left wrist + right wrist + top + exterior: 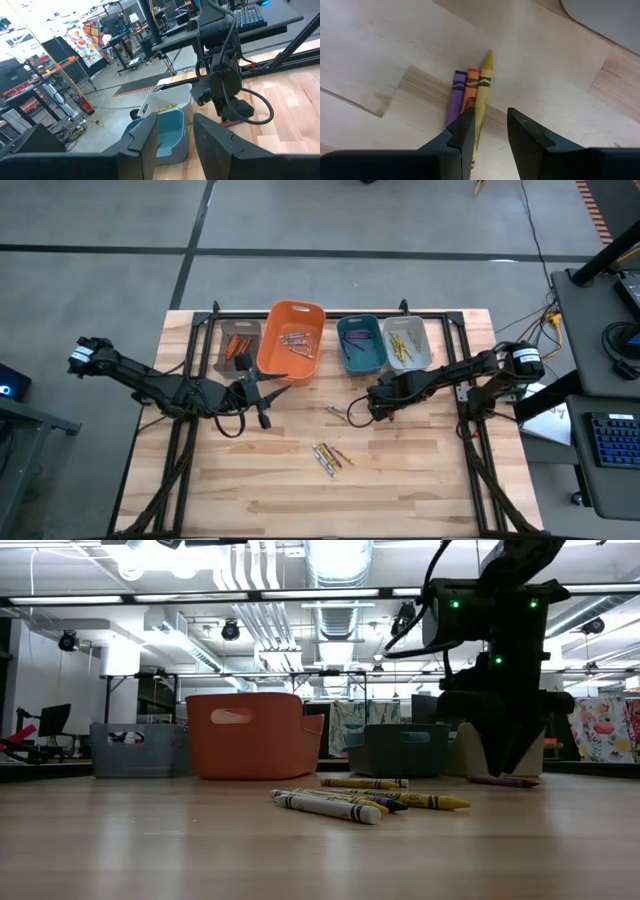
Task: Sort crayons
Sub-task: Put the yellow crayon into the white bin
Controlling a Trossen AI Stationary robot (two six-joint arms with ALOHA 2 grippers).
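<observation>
My right gripper [489, 137] hangs part-open and empty; three crayons [470, 95] lie side by side on the table [375, 55], just ahead of my fingertips [461, 131]. My left gripper [175, 135], also part-open, holds nothing.

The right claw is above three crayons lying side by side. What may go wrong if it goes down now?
1. The purple, orange and yellow crayon touch one another, so the right claw may take two colours at once.
2. A finger may push a neighbour and roll it away.
3. A mixed grip may end in the wrong bin, for example the teal bin.
</observation>
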